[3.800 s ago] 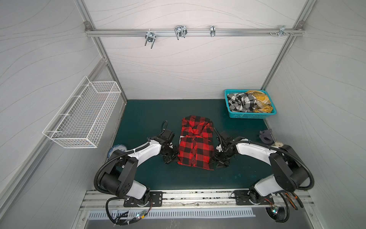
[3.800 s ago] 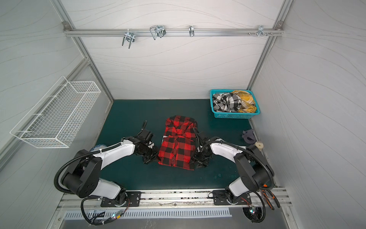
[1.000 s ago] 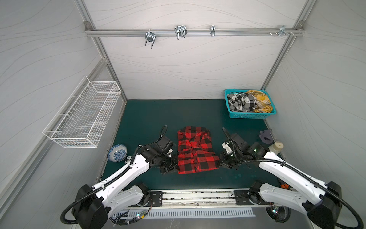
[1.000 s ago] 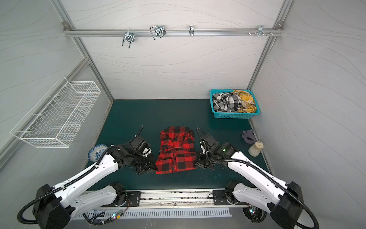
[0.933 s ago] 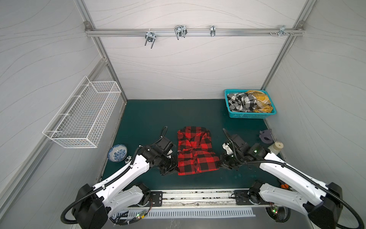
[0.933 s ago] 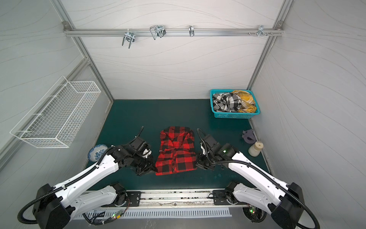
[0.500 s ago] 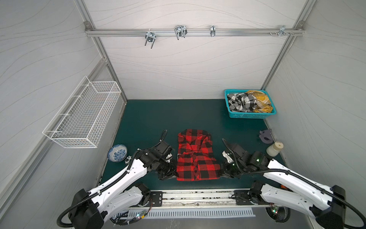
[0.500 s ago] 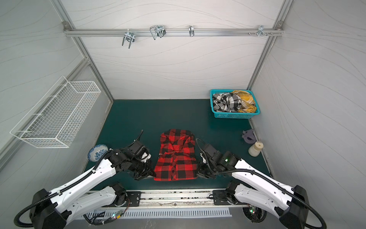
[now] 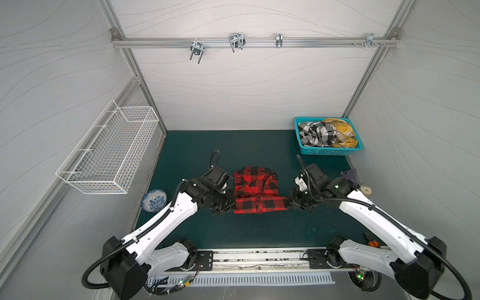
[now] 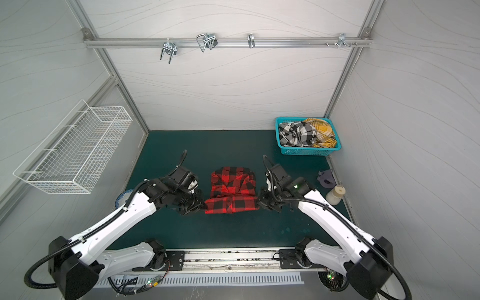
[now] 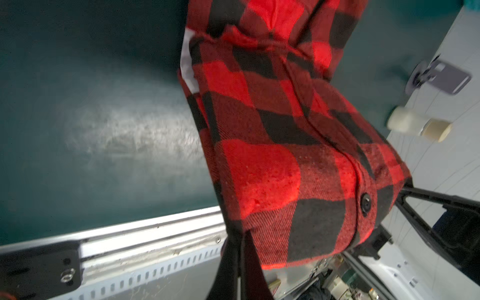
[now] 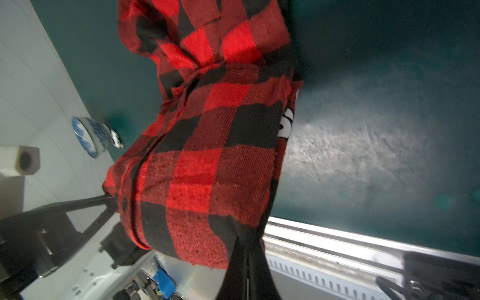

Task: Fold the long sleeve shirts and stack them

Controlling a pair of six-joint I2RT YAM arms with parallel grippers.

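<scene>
Up off the flat green mat (image 9: 197, 150) has come the near end of our soft, fuzzy red-and-black checked shirt (image 9: 255, 192), now bent back over the rest in the middle. Our left gripper (image 9: 232, 206) and right gripper (image 9: 290, 203) each pinch a corner, squeezed tight.

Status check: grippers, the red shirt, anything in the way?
Left gripper and right gripper both shut on red plaid shirt, one each near corner. Near edge raised, far end on mat. Bowl and bottle off to the sides, not touching.
</scene>
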